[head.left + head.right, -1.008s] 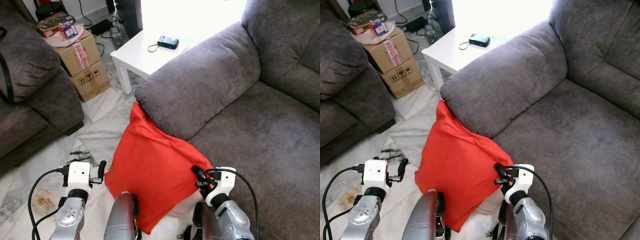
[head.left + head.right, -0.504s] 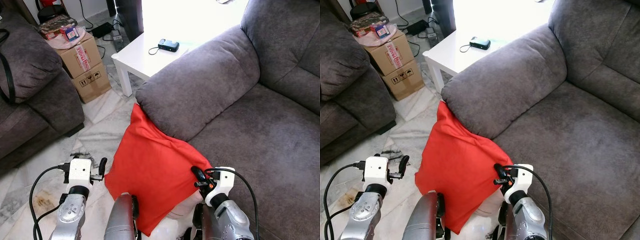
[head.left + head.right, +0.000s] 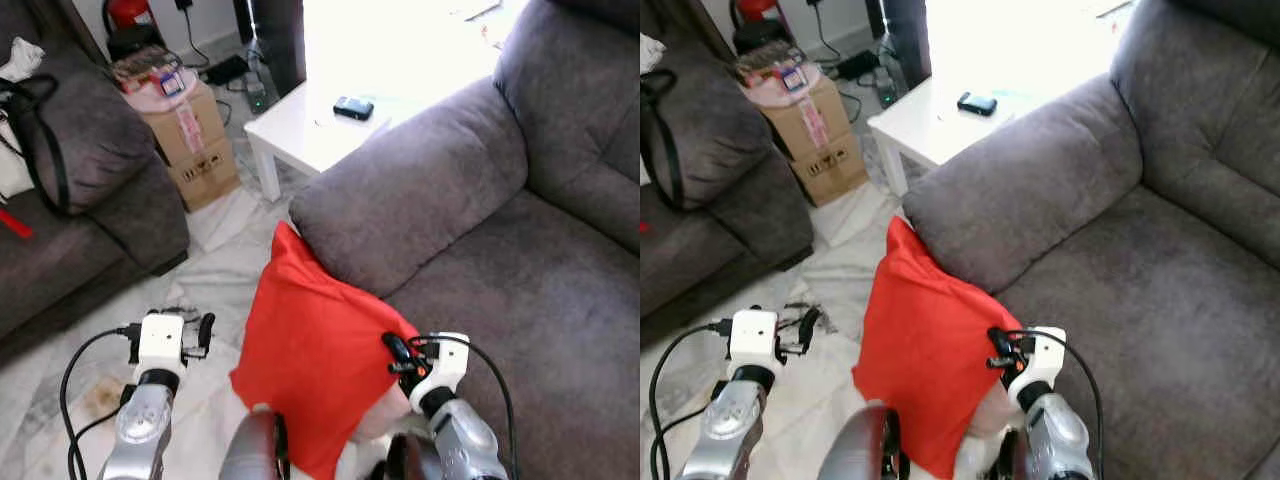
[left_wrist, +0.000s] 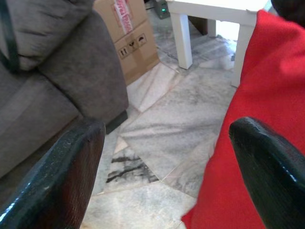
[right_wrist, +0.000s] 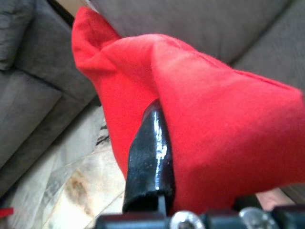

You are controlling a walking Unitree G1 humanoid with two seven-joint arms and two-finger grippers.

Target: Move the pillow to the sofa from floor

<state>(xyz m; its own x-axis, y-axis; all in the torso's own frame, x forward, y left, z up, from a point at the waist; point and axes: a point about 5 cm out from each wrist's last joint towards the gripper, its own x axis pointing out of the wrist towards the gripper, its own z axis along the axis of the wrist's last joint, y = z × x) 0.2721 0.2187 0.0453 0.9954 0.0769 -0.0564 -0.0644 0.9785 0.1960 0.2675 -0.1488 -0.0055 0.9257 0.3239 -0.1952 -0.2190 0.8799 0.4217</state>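
Lifted pillow (image 3: pixel 315 370), right end effector (image 3: pixel 392 352) clamping corner

- Strong daylight from the far side blows out the white tabletop (image 3: pixel 330 130) at its far edge.
- The sofa (image 3: pixel 520 270) is evenly lit but slightly blurred.
- In the right wrist view, the close gripper finger (image 5: pixel 148 157) shows glare and soft focus.

Two silver arms are showing, each ending in a white, boxy wrist block trailing a looping black cable. The left gripper (image 3: pixel 205 330) and right gripper (image 3: pixel 392 349) are wearing glossy black fingers (image 4: pixel 76 167); orange-red details are marking the right wrist.
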